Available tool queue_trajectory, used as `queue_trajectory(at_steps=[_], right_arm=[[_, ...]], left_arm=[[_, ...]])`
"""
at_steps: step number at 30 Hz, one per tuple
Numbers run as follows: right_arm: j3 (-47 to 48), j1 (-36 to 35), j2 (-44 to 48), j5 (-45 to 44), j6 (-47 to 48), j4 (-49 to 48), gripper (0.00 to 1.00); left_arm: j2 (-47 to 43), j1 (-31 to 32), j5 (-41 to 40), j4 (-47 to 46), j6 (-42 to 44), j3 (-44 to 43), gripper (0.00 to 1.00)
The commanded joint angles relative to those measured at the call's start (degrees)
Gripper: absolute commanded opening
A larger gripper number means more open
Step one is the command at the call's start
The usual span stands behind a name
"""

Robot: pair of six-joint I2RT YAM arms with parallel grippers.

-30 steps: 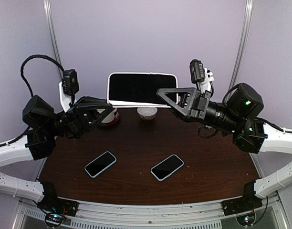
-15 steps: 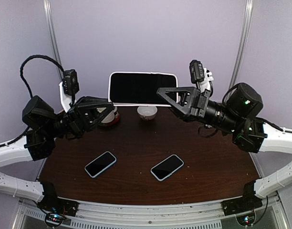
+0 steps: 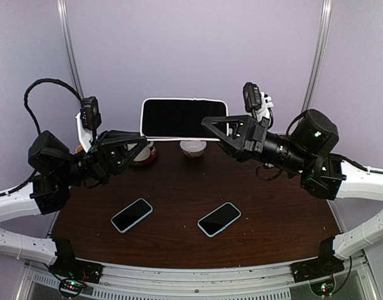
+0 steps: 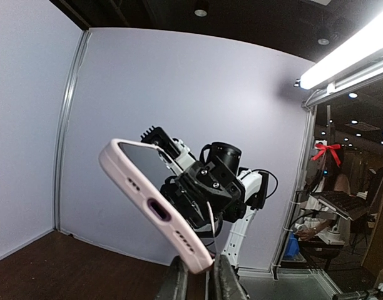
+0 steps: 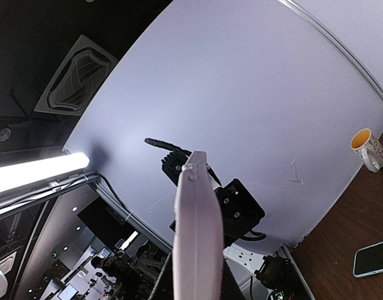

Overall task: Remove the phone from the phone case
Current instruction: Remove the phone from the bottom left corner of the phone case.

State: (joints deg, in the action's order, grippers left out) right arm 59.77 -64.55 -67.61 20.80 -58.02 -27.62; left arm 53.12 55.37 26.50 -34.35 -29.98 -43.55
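Note:
The phone in its pale pink case is held in the air above the back of the table, black screen facing the top camera. My left gripper is shut on the case's lower left corner; in the left wrist view the fingers pinch that corner of the case. My right gripper is shut on the right end of the case; in the right wrist view the case stands edge-on between the jaws. The phone sits inside the case.
Two other phones with light blue cases lie on the brown table, one left, one right. A white bowl and a mug stand at the back. The mug and one phone show in the right wrist view.
Both arms have shifted only a little, carrying the cased phone with them. Both grips are unchanged.

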Motion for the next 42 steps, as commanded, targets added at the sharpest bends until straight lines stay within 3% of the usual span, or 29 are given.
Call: queue_trajectory(at_steps=[1, 11, 16, 26, 42], right_arm=[[2.36, -1.93, 0.61, 10.58, -6.97, -10.84, 0.0], [1.27, -1.94, 0.63, 9.11, -8.45, -9.77, 0.0], [0.53, -1.94, 0.9, 8.75, -8.47, -9.7, 0.0], [0.2, -1.9, 2.14, 6.91, -4.11, -2.55, 0.0], [1.83, -1.66, 5.96, -4.85, 8.43, 17.32, 0.0]], left_arm=[[1.23, -1.61, -11.75, 6.76, 3.6, 2.32, 0.02], [1.75, -1.59, -16.05, 9.47, 3.08, 2.01, 0.02], [2.65, -1.79, -20.15, 15.69, 2.47, 0.11, 0.02], [2.17, -2.05, -19.28, 17.7, -0.29, -1.55, 0.03], [-3.48, -2.02, -23.09, 32.01, 4.09, -4.0, 0.23]])
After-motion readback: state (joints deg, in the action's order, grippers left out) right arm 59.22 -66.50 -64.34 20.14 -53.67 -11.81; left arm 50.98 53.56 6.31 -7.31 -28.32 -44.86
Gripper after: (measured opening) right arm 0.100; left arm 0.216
